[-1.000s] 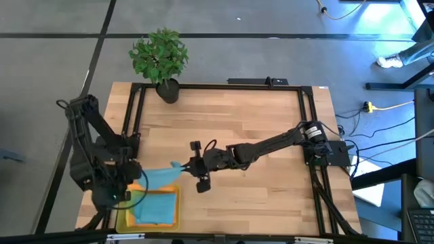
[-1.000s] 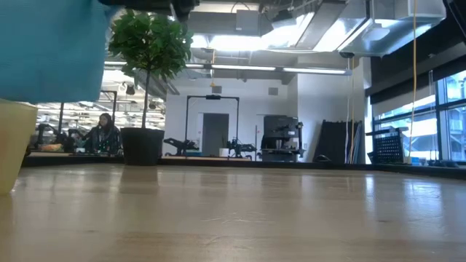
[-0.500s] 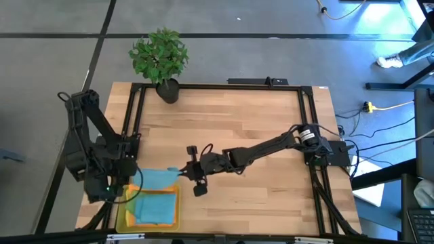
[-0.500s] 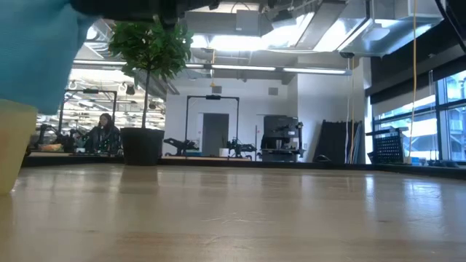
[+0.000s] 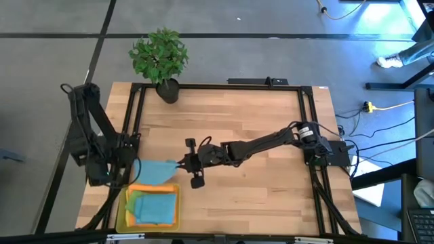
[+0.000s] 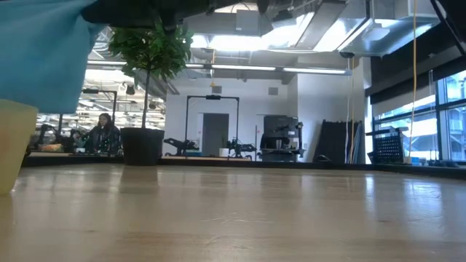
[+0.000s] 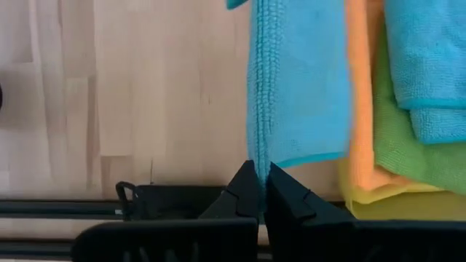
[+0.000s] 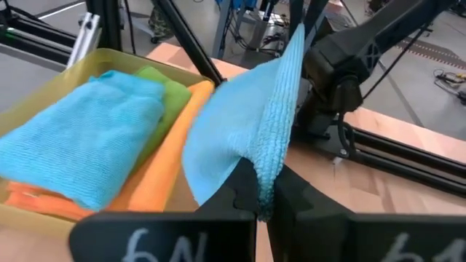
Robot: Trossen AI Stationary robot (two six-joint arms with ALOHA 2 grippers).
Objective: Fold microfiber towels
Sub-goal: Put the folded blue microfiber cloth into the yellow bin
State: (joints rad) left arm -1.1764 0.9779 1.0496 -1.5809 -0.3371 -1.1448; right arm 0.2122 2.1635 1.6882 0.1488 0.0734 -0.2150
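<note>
**Teal towel held taut between both tools above the desk**

Both arms share one soft teal-blue microfiber towel [image 5: 157, 171], stretched in the air at the lower left of the high view, just above the rigid yellow plastic tray [image 5: 120, 218]. The left tool [image 7: 260, 191] is clamped shut on one edge of the cloth, which hangs away from its dark fingers in the left wrist view. The right tool [image 8: 263, 195] is likewise pinched tight on the opposite edge, its arm reaching across the wooden desk [image 5: 271, 196] from the right.

In the tray lie the remaining cloths: a second teal towel [image 5: 154, 209] on top, a green one [image 7: 415, 156] and an orange one [image 7: 362, 94] beneath, with a yellow layer [image 7: 364, 200] at the bottom.

The step in hand looks like carrying the picked towel out of the tray for spreading. Next, it should be laid flat on bare desk, clear of the tray, before any fold is made.
</note>
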